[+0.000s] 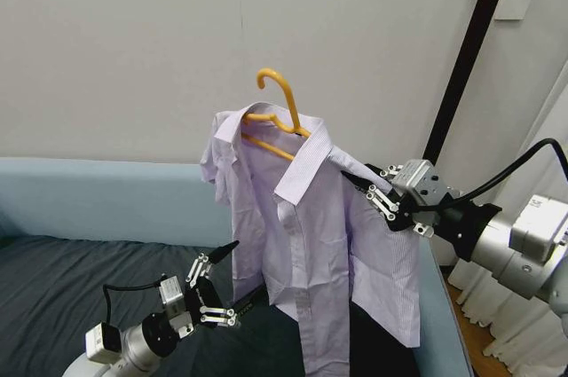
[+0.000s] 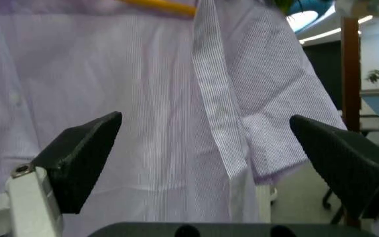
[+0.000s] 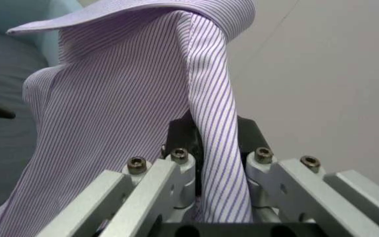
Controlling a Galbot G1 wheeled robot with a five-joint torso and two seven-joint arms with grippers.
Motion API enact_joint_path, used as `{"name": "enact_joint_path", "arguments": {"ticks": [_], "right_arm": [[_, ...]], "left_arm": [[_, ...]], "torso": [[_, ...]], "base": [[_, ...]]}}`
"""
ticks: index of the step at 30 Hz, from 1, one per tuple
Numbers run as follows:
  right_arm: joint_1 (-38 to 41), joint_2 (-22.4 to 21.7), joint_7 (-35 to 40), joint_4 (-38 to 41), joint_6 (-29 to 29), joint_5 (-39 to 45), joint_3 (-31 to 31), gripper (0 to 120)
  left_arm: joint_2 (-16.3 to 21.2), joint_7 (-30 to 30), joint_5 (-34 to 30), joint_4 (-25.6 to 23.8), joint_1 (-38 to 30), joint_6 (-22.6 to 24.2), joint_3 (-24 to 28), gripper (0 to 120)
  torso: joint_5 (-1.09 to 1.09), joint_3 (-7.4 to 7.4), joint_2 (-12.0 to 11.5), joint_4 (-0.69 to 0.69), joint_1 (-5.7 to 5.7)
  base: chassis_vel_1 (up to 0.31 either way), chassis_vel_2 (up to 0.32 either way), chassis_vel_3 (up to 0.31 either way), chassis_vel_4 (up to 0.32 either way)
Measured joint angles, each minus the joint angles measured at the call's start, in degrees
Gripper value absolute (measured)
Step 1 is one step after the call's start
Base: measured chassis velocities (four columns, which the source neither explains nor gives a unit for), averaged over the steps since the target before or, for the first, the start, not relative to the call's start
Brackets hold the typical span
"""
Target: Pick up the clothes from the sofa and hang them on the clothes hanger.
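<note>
Your right pincer (image 1: 359,184) is clamped on a fold of the striped shirt (image 1: 302,244) at its shoulder, holding it up in the air above the sofa (image 1: 89,191). The shirt is draped on the yellow hanger (image 1: 277,102); whether the hanger's arm is caught in that grip too, I cannot tell. The shirt's long axis hangs straight down, to the left of that pincer. Your left pincer (image 1: 247,270) sits low with its fingers apart, facing the shirt's front, and is the nearer one to the hem.
</note>
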Motion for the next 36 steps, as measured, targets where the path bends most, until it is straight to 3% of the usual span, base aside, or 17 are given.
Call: {"name": "enact_joint_path", "arguments": {"ticks": [6,10,14,18,20,28,32,36], "right_arm": [[0.0,1.1,-0.8,-1.1,0.6,-0.3,-0.4,7],[0.3,1.1,-1.5,-2.1,1.1,-0.3,-0.9,7],[0.5,1.2,-1.9,-2.5,1.2,-0.3,-1.0,7],[0.7,1.5,-2.7,-3.0,1.3,-0.5,-1.2,7],[0.7,1.6,-2.8,-3.1,1.3,-0.6,-1.2,7],[0.5,3.1,-3.1,-3.7,1.3,-1.8,-1.7,7],[0.5,3.3,-3.2,-3.9,1.4,-2.1,-1.7,7],[0.6,3.4,-3.2,-4.3,1.5,-2.8,-1.8,7]], "left_arm": [[0.3,3.1,0.3,5.3,-4.5,0.0,3.8,94],[-0.4,3.9,-0.8,10.7,-12.5,-0.3,10.3,77],[-1.0,4.6,-1.6,13.7,-16.8,-0.4,13.9,66],[-2.5,7.4,-2.8,17.9,-22.2,-0.2,19.4,47],[-2.7,7.9,-2.8,18.3,-22.6,-0.2,19.8,43],[-4.2,10.6,-3.0,20.5,-24.7,0.1,21.7,8],[-4.4,10.9,-3.0,20.5,-24.7,0.2,21.7,0],[-4.3,10.7,-3.2,20.1,-24.7,0.0,20.3,0]], "torso": [[-0.01,0.01,0.0,0.02,0.00],[0.00,0.01,0.0,-0.01,0.00],[0.00,0.01,0.0,-0.01,0.01],[0.00,0.01,0.0,0.00,0.01],[0.00,0.01,0.0,0.00,0.01],[0.00,0.00,0.0,0.00,0.01],[0.00,0.00,0.0,0.01,0.01],[-0.01,0.00,0.0,0.00,0.01]], "base": [[0.000,0.000,0.000,0.000],[0.000,0.000,0.000,0.000],[0.000,0.000,0.000,0.000],[0.000,0.000,0.000,0.000],[0.000,0.000,0.000,0.000],[0.000,0.000,0.000,0.000],[0.000,0.000,0.000,0.000],[0.000,0.000,0.000,0.000]]}}
